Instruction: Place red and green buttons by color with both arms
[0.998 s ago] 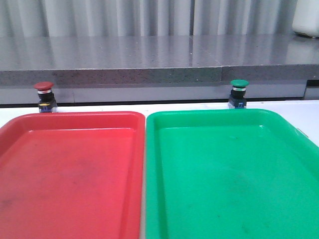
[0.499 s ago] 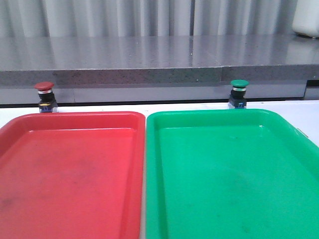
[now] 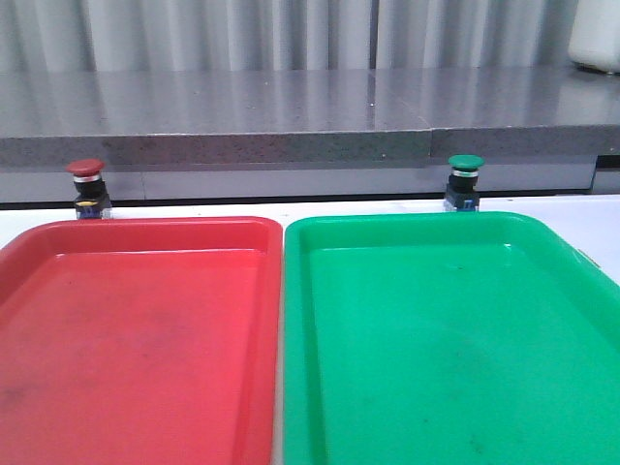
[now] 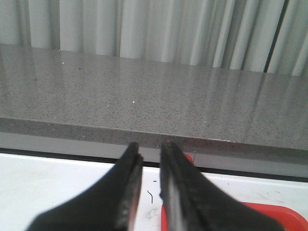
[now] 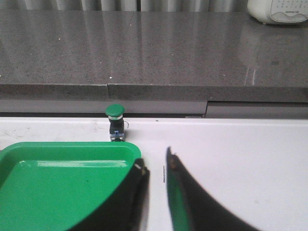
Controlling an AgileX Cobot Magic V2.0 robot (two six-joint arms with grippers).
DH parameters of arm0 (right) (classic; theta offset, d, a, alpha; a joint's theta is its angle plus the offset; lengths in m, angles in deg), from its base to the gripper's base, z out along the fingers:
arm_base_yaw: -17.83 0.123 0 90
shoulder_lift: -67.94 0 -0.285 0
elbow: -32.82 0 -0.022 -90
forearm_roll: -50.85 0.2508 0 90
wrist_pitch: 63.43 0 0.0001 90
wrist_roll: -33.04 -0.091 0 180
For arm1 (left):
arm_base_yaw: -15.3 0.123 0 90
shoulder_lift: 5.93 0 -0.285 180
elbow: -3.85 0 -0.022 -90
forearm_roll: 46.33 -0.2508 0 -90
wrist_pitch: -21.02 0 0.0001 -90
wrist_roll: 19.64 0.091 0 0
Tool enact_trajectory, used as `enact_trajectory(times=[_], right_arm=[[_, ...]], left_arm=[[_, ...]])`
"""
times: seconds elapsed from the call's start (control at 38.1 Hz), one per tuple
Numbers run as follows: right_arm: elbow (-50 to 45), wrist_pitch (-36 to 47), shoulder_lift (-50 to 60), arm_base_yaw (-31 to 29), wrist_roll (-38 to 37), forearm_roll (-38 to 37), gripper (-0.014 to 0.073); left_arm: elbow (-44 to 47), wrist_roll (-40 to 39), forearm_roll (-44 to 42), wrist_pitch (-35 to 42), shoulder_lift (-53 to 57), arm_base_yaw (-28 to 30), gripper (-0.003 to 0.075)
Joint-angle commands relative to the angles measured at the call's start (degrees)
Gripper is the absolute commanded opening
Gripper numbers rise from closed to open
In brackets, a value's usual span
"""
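We note the dark red-capped push-button switch [image 3: 85, 188] upright on the white worktop [image 3: 596, 218], just behind the red plastic tray [image 3: 136, 329]; the green-capped push-button switch [image 3: 464, 182] likewise behind the green plastic tray [image 3: 446, 329]. Left end effector [image 4: 149, 190] and right end effector [image 5: 156, 180]: narrow gap, holding nothing. Risks as we judge them: tall narrow buttons toppling if nudged, and fingers catching the tray rims.
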Motion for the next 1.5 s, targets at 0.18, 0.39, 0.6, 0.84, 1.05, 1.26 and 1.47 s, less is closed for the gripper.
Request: enact_trajectory(times=[0.18,0.39,0.6,0.84,1.05,1.26,1.47], right_arm=[[2.1,4.6,-0.7,-0.4,0.4,0.0,0.0649],[2.1,4.6,-0.7,-0.4,0.4,0.0,0.0644],[2.1,4.6,-0.7,-0.4,0.4,0.0,0.0644],[2.1,4.6,-0.7,-0.4,0.4,0.0,0.0644],[2.1,4.6,-0.7,-0.4,0.4,0.0,0.0644],[2.1,4.6,-0.7,-0.4,0.4,0.0,0.0644],[2.1,4.6,-0.7,-0.4,0.4,0.0,0.0644]], left_arm=[[-1.7,-0.1,-0.1,5.0,-0.7,0.1,0.0674],[-1.7,-0.1,-0.1,5.1,-0.8,0.1,0.0672],[-1.9,-0.2,-0.1,11.6,-6.9,0.1,0.0671],[-10.3,-0.2,-0.1,10.8,-23.6,-6.4,0.0671],[-23.5,-0.1,-2.0,-1.0,-39.7,-12.8,0.0671],[-39.8,-0.1,-3.3,-16.2,-55.4,-12.8,0.0671],[-51.5,-0.2,-3.7,-19.8,-69.4,-10.5,0.0671]])
